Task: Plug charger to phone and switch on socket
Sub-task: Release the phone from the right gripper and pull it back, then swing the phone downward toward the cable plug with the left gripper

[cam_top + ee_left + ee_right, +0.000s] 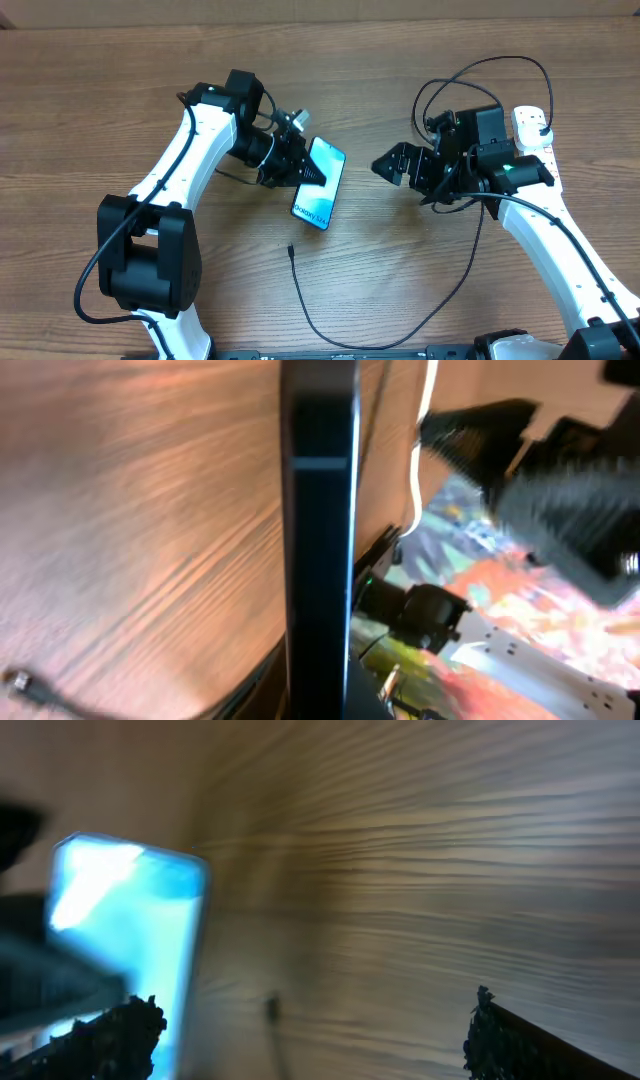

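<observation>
My left gripper point(306, 171) is shut on the upper part of the phone point(320, 186), which has a lit blue screen and sits tilted over the table centre. In the left wrist view the phone point(320, 530) shows edge-on between the jaws. The charger's connector tip point(289, 250) lies on the table just below the phone, and its thin black cable point(345, 343) loops toward the right arm. My right gripper point(392, 166) is open and empty, right of the phone. Its view shows the phone point(115, 910) and the tip point(271, 1008). The white socket point(533, 128) lies at the far right, partly hidden.
The black cable arcs in a loop point(500, 62) above the right arm near the socket. A white cord point(420, 450) shows in the left wrist view. The left arm's base point(224, 353) stands at the front left.
</observation>
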### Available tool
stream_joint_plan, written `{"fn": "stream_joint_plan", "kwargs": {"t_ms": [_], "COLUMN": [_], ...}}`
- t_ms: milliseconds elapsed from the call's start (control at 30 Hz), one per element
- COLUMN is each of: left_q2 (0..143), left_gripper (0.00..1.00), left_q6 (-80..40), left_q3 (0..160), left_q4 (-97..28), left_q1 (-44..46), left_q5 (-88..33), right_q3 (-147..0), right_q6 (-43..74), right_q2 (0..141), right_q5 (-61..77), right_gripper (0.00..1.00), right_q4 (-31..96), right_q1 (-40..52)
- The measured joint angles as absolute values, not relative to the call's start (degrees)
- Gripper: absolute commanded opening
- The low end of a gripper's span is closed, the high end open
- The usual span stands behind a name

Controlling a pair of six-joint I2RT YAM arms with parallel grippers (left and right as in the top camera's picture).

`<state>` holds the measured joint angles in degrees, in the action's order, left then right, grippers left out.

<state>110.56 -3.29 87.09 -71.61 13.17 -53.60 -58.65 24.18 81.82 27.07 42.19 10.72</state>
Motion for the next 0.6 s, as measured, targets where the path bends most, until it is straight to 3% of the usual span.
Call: {"fn": "stream_joint_plan", "kwargs": {"t_ms": [300, 600], "left_q2": [110.6, 110.6], "left_gripper": [0.04, 0.04], "left_q6": [-12.3, -26.4], "left_q3": [87.1, 87.1], "left_q4": [-73.5, -81.0], "left_q1": [15.9, 22.1], "left_q5": [-34.6, -31.6], "right_q3": [-58.7, -58.7], "right_q6": [25.3, 27.8], "right_q2": [81.8, 82.0], "right_q5": [11.3, 5.5], "right_gripper": [1.0, 1.0], "right_q4": [46.0, 46.5], "right_q1": [10.5, 10.5]}}
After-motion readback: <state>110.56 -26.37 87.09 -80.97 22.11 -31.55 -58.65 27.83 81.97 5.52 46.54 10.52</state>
